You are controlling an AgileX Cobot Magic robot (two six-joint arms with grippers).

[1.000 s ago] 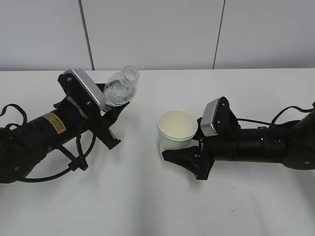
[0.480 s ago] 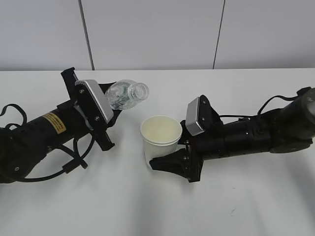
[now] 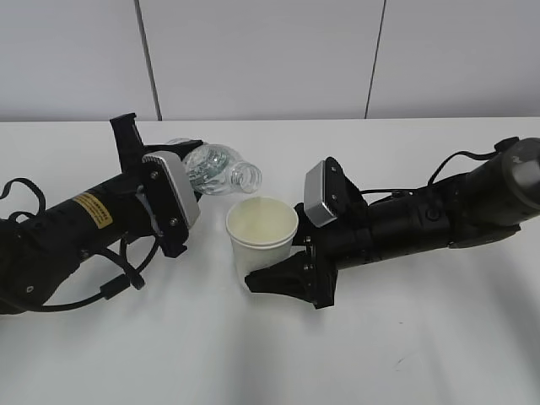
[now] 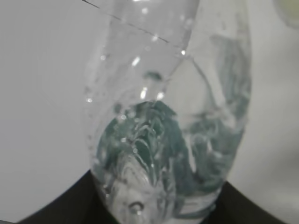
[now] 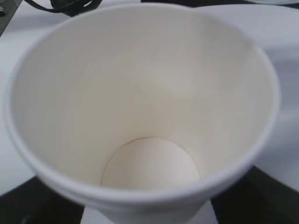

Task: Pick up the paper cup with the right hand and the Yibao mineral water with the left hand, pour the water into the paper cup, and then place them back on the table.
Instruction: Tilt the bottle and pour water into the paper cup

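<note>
clear ribbed plastic bottle tilted | smooth white paper cup upright

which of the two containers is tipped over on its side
The Yibao mineral water in the left pincer, mouth aimed at the paper cup, which stands upright.

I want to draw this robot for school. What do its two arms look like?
Both arms are black, round and chunky, each ending in a black two-finger pincer. The left pincer sits behind a silver-grey block; that arm has a yellow sticker with dark writing and looping black cables. The right pincer has the same grey block, with no sticker showing.
</note>
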